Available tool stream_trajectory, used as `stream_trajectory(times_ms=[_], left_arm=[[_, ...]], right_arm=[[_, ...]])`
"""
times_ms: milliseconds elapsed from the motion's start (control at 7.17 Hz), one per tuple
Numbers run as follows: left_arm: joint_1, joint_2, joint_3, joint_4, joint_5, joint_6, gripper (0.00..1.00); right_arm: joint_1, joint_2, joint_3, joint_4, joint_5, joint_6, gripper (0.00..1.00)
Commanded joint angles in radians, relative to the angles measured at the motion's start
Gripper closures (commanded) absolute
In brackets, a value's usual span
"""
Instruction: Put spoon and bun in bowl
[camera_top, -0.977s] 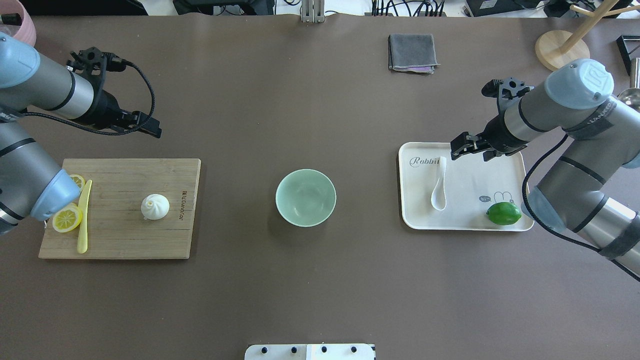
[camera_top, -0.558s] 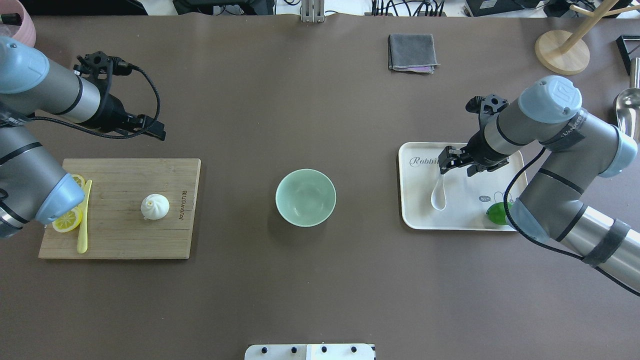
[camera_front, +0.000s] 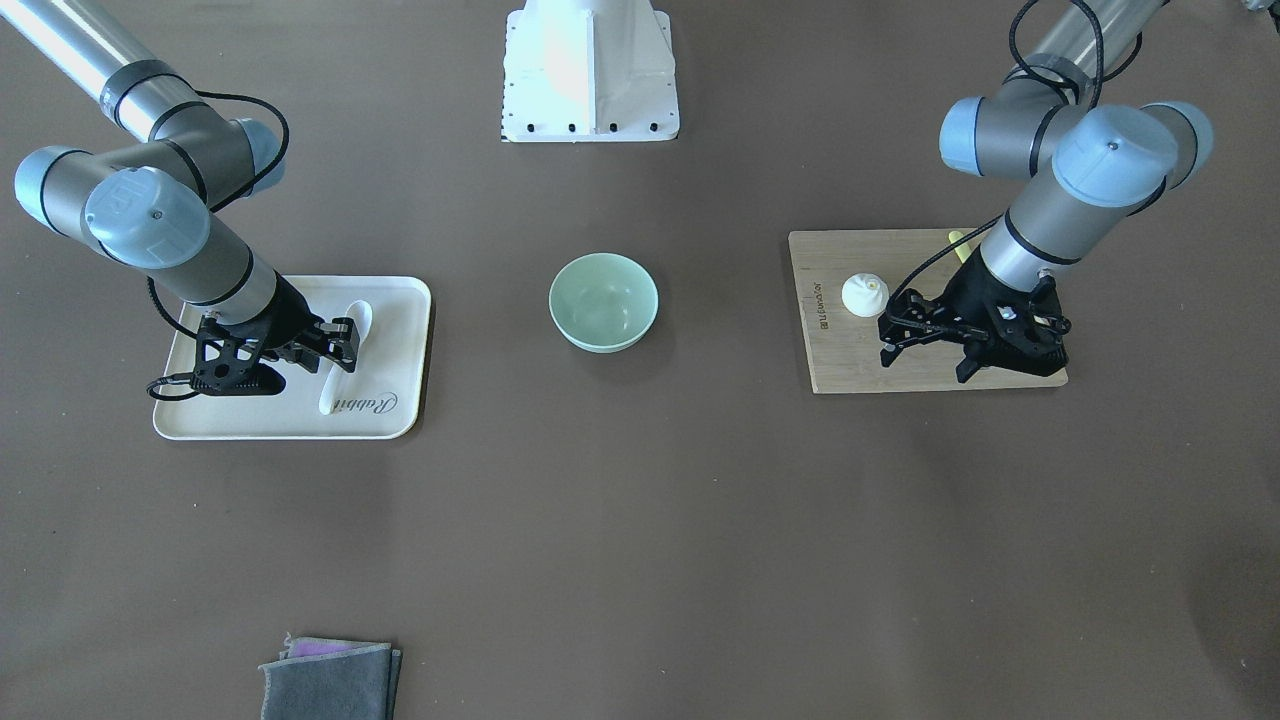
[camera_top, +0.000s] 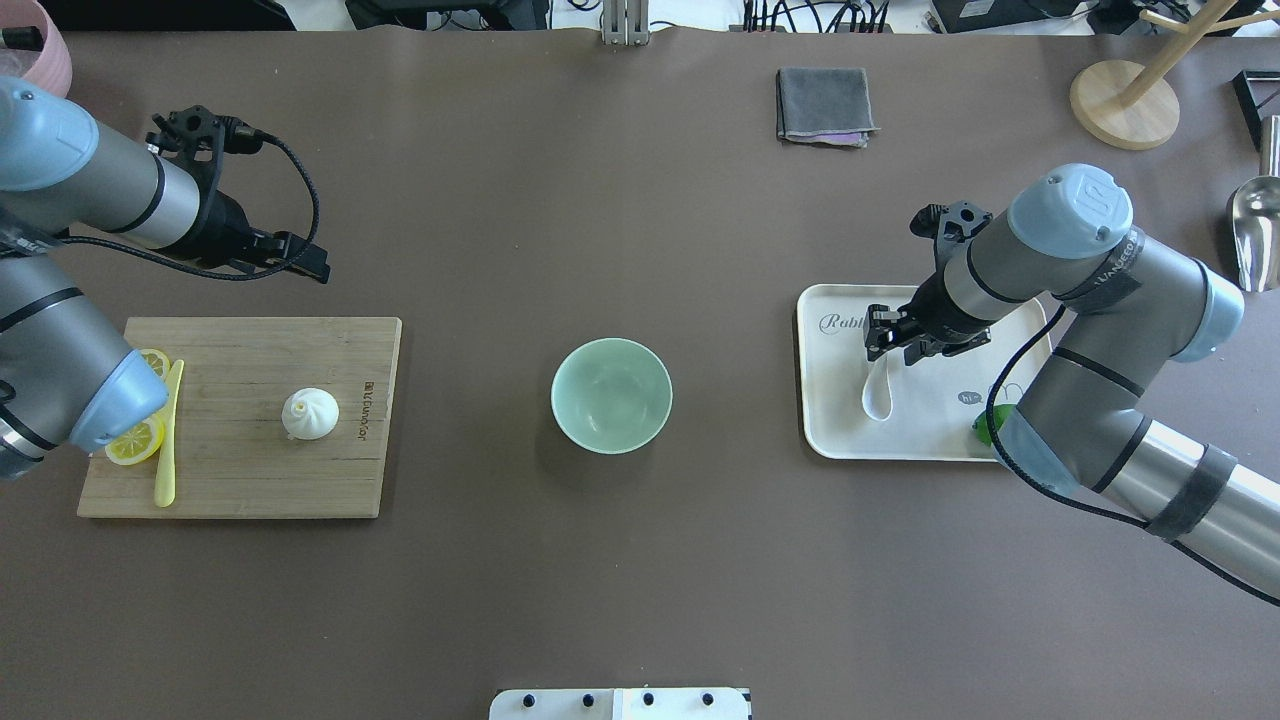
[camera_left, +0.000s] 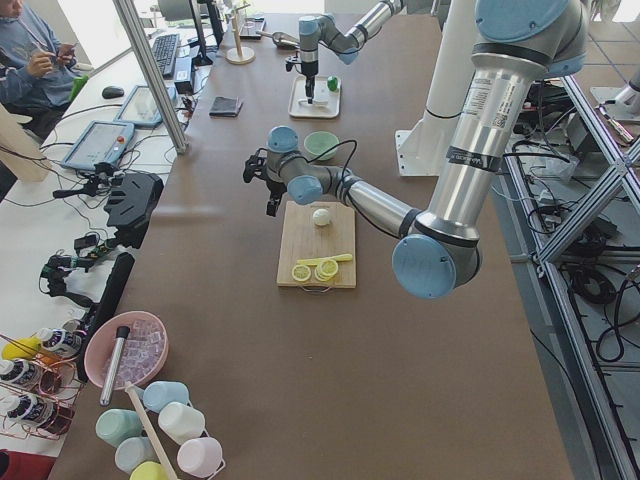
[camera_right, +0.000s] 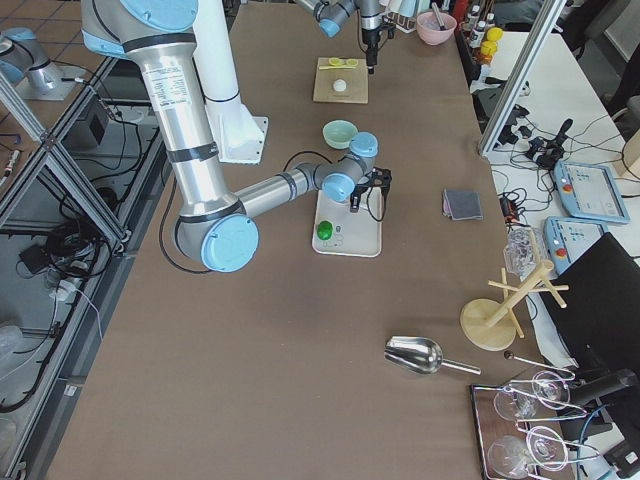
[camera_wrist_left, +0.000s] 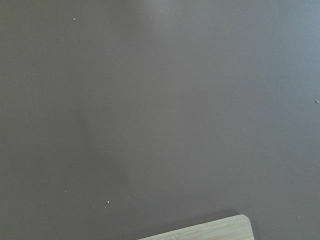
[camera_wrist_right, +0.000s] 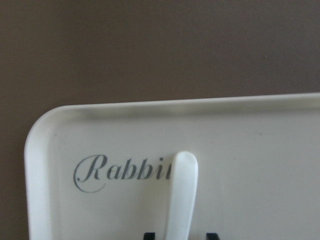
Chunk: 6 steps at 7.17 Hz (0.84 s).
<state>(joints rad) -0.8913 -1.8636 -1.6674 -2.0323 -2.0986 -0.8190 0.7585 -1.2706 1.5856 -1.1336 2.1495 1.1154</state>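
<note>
The white spoon lies on the cream tray, scoop toward me. My right gripper is open and low over its handle; in the right wrist view the handle runs between the two black fingertips. The white pleated bun sits on the wooden cutting board. My left gripper hangs open and empty above the table past the board's far edge, apart from the bun. The mint-green bowl stands empty in the middle.
A green lime sits on the tray, partly behind my right arm. Lemon slices and a yellow-green knife lie on the board's left side. A grey cloth, a wooden stand and a metal scoop are at the far right.
My right gripper has moved left and down over the spoon's handle. My left arm has shifted slightly back toward me and to the right and stays above the table. The spoon, bun and bowl have not moved.
</note>
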Motion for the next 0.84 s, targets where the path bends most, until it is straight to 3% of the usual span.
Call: stream_trajectory(times_ms=[0, 279, 698], left_arm=[[0.002, 0.006, 0.002, -0.002, 0.0, 0.0, 0.03], [0.018, 0.027, -0.002, 0.0, -0.001, -0.023, 0.03], [0.083, 0.102, -0.05, -0.005, -0.009, -0.025, 0.05]], right_arm=[[-0.007, 0.002, 0.005, 0.0, 0.003, 0.001, 1.0], [-0.007, 0.039, 0.025, 0.0, 0.003, 0.012, 1.0], [-0.037, 0.2, 0.022, -0.014, -0.005, 0.219, 1.0]])
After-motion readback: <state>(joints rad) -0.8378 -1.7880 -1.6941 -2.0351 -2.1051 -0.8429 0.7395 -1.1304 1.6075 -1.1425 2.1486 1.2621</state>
